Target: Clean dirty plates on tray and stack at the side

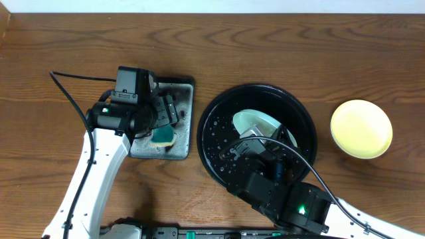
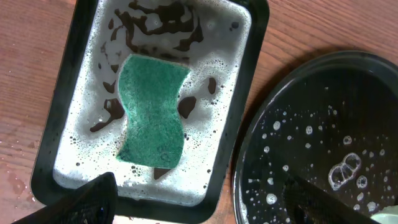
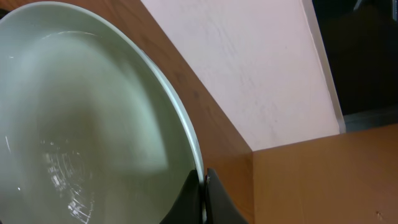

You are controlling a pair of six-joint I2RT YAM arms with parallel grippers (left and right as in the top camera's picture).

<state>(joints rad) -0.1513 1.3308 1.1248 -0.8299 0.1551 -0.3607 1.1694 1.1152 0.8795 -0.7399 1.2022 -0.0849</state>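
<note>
While the right claw [image 3: 204, 183] pinches a pale mint round plastic plate [image 3: 93, 124], the left claw [image 2: 208, 205] hangs released above a green sponge [image 2: 152, 112].

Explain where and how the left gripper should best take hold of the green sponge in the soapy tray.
Grip the green sponge across its narrow waist, coming straight down from above with the left gripper open. It lies flat in the foam, and its long sides curve inward at the middle, so a grip likely seats there. The small tray has raised walls, which probably rule out a sideways approach.
</note>
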